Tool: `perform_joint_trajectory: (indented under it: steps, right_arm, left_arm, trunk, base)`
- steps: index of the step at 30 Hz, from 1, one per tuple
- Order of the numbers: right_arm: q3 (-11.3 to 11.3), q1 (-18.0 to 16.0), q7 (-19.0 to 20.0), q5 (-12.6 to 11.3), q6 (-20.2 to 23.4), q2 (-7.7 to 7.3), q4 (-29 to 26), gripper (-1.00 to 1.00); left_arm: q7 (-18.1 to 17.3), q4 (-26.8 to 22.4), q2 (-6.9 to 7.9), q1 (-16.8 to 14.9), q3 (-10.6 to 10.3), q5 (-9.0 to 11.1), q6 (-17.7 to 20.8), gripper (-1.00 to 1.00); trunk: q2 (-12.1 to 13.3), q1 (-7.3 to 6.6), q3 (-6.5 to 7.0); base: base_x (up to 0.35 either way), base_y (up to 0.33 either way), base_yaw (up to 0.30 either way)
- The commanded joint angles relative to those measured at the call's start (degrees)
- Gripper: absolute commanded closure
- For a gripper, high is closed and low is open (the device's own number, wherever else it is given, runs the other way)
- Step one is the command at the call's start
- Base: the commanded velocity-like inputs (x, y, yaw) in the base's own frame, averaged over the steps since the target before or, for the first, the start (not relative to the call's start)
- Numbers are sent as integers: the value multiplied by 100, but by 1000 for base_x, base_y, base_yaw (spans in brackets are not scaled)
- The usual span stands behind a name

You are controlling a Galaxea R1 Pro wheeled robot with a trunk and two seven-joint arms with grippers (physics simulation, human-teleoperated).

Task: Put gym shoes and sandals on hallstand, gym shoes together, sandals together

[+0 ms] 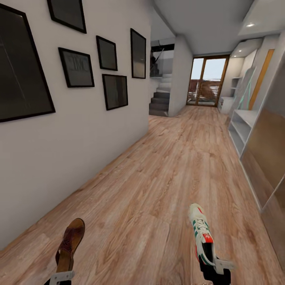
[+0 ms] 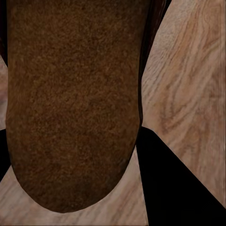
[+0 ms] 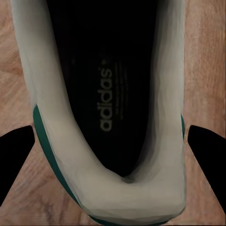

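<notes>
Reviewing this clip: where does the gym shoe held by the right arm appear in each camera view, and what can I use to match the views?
Head view: gym shoe at lower right, toe pointing away, heel at the right gripper.
Right wrist view: gym shoe close up, heel and dark inside with printed brand name.
Left wrist view: not in it; a brown sandal is there.
Shared landmark: the wood-grain corridor floor.

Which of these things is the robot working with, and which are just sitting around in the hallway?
For the job:
- brown sandal, held in the left hand
- gym shoe, held in the right hand
- wood floor
- pale shelf unit on the right, maybe the rack

Just around:
- black picture frames on the wall
- stairs
- glass door
</notes>
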Motion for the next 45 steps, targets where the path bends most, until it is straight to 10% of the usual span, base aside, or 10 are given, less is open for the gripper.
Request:
perform_joint_trajectory:
  steps: [1, 25, 45]
  right_arm:
    - [-34, -5, 16, 18, -17, 4, 4, 100]
    - [-34, -5, 12, 27, -17, 16, 2, 100]
    - [-34, -5, 21, 35, -9, 8, 10, 100]
  left_arm:
    - [-32, 1, 2, -5, 52, -38, -16, 100]
    - [26, 26, -11, -5, 72, -24, -11, 100]
    - [32, 35, -18, -5, 74, -33, -2, 100]
  trunk:
    - [-2, -1, -5]
    - [-2, -1, -25]
    - [-2, -1, -29]
  base:
    - [0, 0, -300]
    - [276, 0, -293]
    - [336, -71, -17]
